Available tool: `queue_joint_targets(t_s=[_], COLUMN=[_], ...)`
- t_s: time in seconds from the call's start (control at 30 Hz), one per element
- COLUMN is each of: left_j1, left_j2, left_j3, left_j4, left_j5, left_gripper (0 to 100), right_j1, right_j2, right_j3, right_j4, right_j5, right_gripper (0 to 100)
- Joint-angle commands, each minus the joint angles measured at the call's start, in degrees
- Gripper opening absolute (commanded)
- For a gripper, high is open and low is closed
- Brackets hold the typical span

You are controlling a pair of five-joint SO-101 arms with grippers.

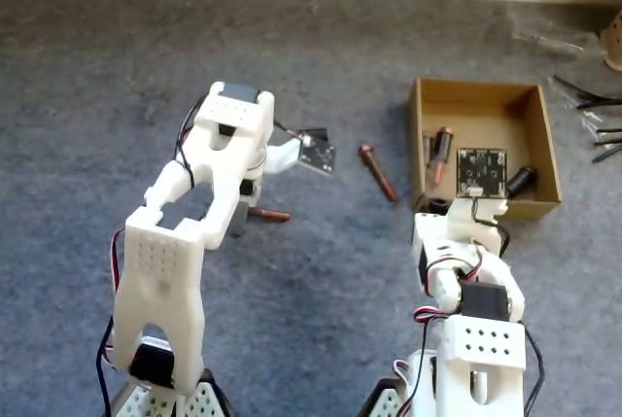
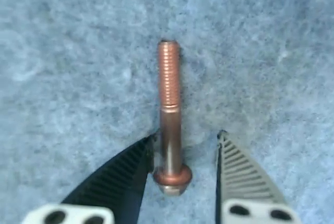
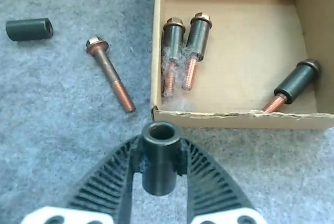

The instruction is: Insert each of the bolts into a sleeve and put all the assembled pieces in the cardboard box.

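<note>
A copper bolt [image 2: 169,114] lies on the grey carpet between the fingers of my left gripper [image 2: 186,139], which is open, with one finger close against the shaft and the other apart. From above, this bolt [image 1: 271,214] sticks out beside the left gripper [image 1: 245,216]. My right gripper [image 3: 160,145] is shut on a black sleeve [image 3: 159,169] held upright, just in front of the cardboard box [image 3: 229,115]. In the box lie three assembled pieces [image 3: 173,38]. A loose bolt [image 3: 110,73] and a loose sleeve [image 3: 30,29] lie on the carpet outside it.
The cardboard box [image 1: 421,135] sits at the right, with the right gripper [image 1: 449,209] at its near wall. The loose bolt [image 1: 377,172] lies between the arms. Black cable ties [image 1: 595,116] and clear plastic lie at the far right edge.
</note>
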Motion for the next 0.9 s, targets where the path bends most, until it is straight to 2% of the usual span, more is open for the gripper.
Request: queue_joint_targets(t_s=[0.0,0.27,0.77,0.87], left_j1=[0.04,3.12,5.14,4.79], left_j2=[-3.56,-3.3,-3.65,-3.38], left_j3=[-5.14,-13.05,-22.11,-21.85], left_j4=[-0.44,-0.79,-0.35,-0.26], left_j5=[-6.15,20.31,79.74,94.07], left_gripper=[19,19,19,19], right_j1=[0.13,0.13,0.13,0.13], right_j2=[-0.92,-0.92,-0.92,-0.92], right_j3=[-0.57,-0.57,-0.48,-0.48], right_j4=[-1.45,-1.45,-1.45,-1.45], right_j5=[1.05,1.05,0.97,0.97], right_gripper=[0.4,0.4,0.4,0.4])
